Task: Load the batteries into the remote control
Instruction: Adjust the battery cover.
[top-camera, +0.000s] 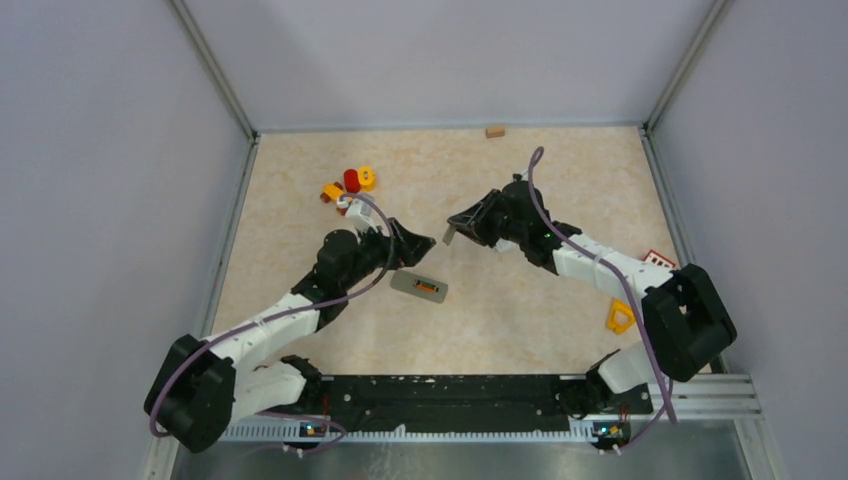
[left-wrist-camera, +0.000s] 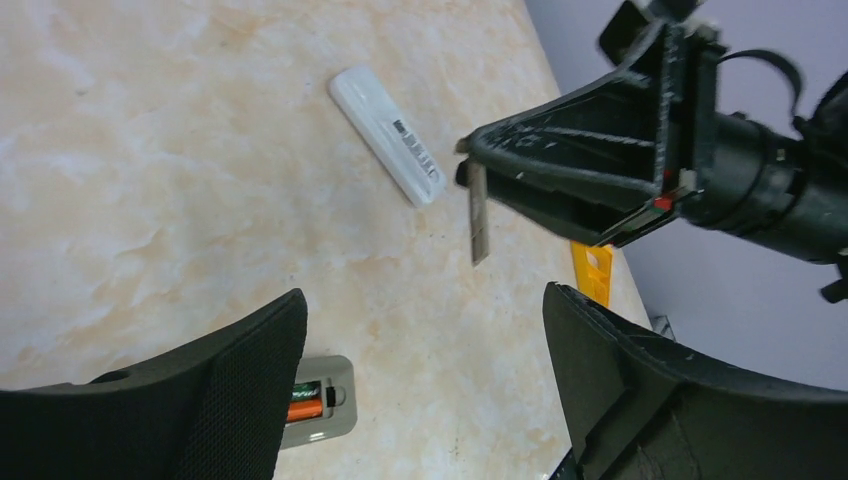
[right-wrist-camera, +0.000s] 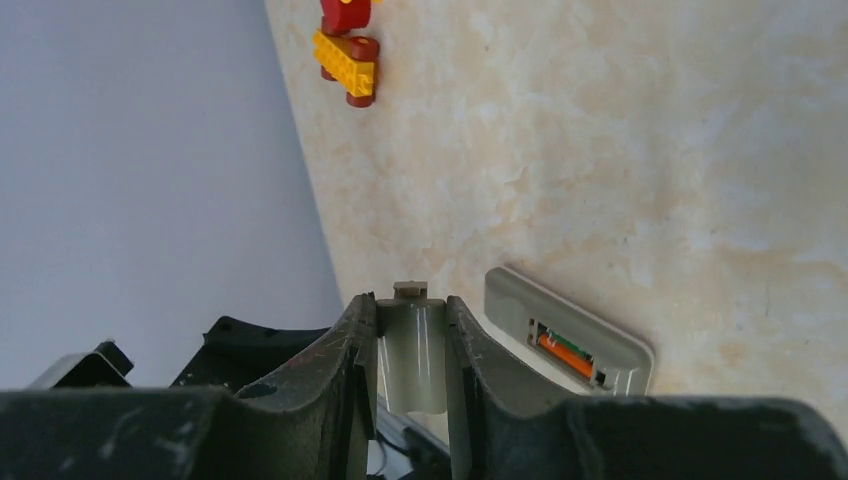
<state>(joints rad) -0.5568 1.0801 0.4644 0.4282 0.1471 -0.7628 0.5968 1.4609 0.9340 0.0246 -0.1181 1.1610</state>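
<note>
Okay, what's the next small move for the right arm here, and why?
Probably hold the cover of the grey remote out to the left pincer and let go once the left has gripped it. Batteries already sit inside, the cover is held apart from the remote, and the left pincer is open, holding nothing.

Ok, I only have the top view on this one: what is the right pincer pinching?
Observer: A flat grey cover plate, clamped in the right pincer.
Operator: Any batteries in the grey remote?
Observer: An orange battery and a green battery sit side by side in its open compartment.
Operator: Is the left pincer holding anything?
Observer: No, its fingers are spread with nothing between them.
</note>
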